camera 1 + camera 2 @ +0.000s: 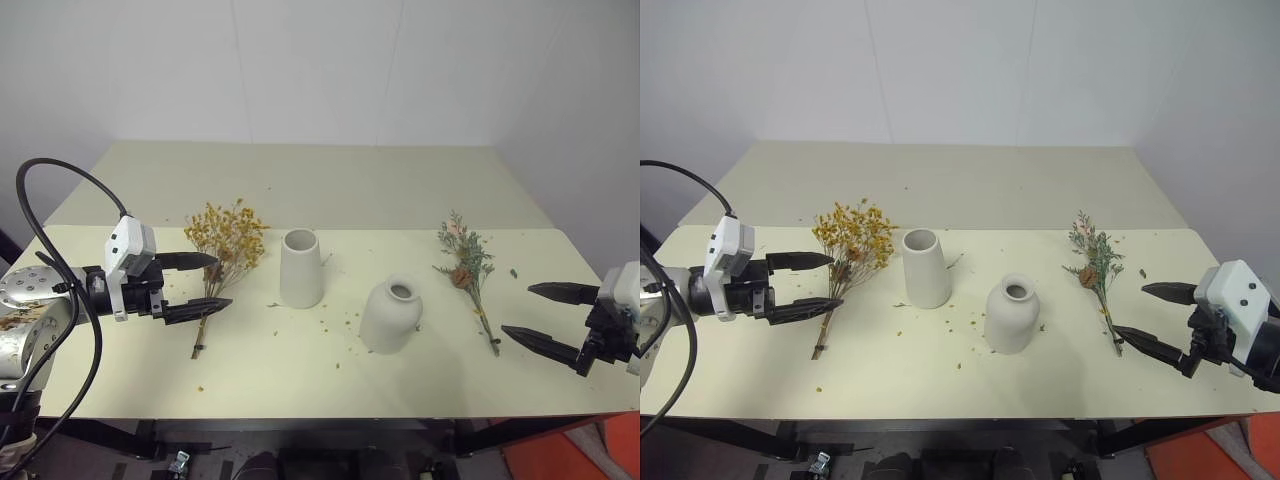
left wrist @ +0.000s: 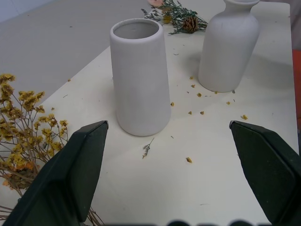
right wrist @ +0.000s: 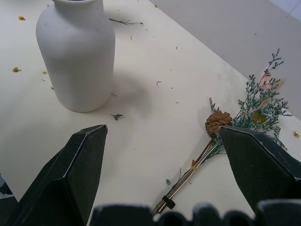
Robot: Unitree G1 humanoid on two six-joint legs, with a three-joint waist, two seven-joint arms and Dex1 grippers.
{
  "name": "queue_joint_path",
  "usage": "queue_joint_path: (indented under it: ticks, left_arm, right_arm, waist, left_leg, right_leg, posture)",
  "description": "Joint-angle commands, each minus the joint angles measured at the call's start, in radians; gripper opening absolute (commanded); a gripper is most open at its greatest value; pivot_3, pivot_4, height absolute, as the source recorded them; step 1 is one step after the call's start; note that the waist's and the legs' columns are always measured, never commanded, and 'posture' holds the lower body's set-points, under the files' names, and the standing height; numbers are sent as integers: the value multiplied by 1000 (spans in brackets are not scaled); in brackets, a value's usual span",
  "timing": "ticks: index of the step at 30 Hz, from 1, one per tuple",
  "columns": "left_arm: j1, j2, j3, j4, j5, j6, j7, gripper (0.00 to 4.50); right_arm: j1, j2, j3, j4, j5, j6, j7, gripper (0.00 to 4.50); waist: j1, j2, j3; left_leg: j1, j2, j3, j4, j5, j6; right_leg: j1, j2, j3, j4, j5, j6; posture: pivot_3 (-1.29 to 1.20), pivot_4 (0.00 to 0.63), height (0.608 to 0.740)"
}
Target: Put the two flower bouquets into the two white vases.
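While both the left gripper (image 1: 213, 282) and right gripper (image 1: 530, 312) hover spread wide and empty, each bouquet lies flat on the table (image 1: 300, 370): the yellow bouquet (image 1: 224, 243) beside the tall vase (image 1: 301, 268), the green bouquet (image 1: 467, 266) right of the squat vase (image 1: 391, 314). The thin stems could slip or shed if pinched badly, and the squat vase's narrow neck may tip it.

A: Spotted any lettering, labels or numbers anywhere?
B: Nope, looked all over, nothing readable. No brand marks, no stickers, no digits on anything near either hand.

Head stereo pair overhead; 2 wrist cams low, left facing tall vase, right facing green bouquet.
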Motion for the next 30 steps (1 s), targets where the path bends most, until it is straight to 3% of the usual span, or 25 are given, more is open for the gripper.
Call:
queue_joint_path:
  ticks: [1,15,20,23,30]
  left_arm:
    - [-6,9,17,-15,-10,-6,2,4500]
    - [27,35,51,4,10,18,27,4500]
    - [46,36,95,-18,28,102,176,4500]
    - [87,16,138,-72,39,200,313,4500]
    - [115,-3,190,-120,44,403,528,4500]
  right_arm:
    - [-5,-5,-21,-18,7,-6,-4,4474]
    - [-12,-12,-21,-43,26,8,-4,4474]
    - [-139,-90,-4,-102,97,47,0,4474]
    - [-258,-142,69,-130,128,46,3,4474]
    - [-625,-149,404,-131,121,90,-35,4474]
  waist:
    - [0,0,0]
    - [-3,0,0]
    - [-8,0,0]
    - [-11,0,0]
    - [-19,-1,1]
  left_leg:
    - [0,0,0,0,0,0]
    - [0,0,0,0,0,0]
    - [0,0,0,0,0,0]
    - [1,1,0,0,0,0]
    - [0,1,0,0,0,0]
  right_leg:
    - [0,0,0,0,0,0]
    - [0,0,0,0,0,0]
    - [0,0,0,1,0,0]
    - [0,0,0,1,0,0]
    - [-2,0,-1,1,2,2]
  posture:
    - [0,150,740]
    - [0,150,740]
    - [0,150,740]
    - [0,150,740]
    - [0,150,740]
